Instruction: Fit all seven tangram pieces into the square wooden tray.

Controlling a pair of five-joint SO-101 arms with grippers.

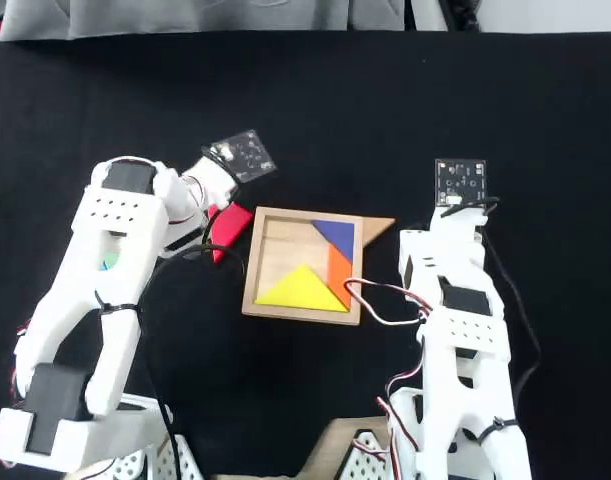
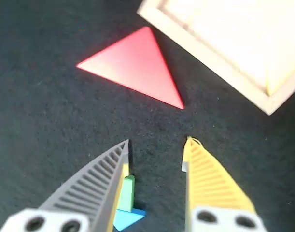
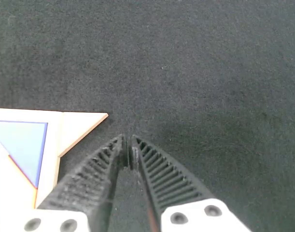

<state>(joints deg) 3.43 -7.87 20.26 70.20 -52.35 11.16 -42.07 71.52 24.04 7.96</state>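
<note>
One red triangle [image 2: 135, 67] just beside tray [image 2: 219, 63]; left gripper [image 2: 157, 141] spread nearby, green piece [image 2: 129, 191] beneath in wrist view; right gripper [image 3: 128, 144] pinched together.

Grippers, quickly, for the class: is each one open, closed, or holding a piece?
Left gripper: open, holding nothing.
Right gripper: closed, holding nothing.

Overhead, wrist close-ups; common tray [image 1: 300, 317]
</note>
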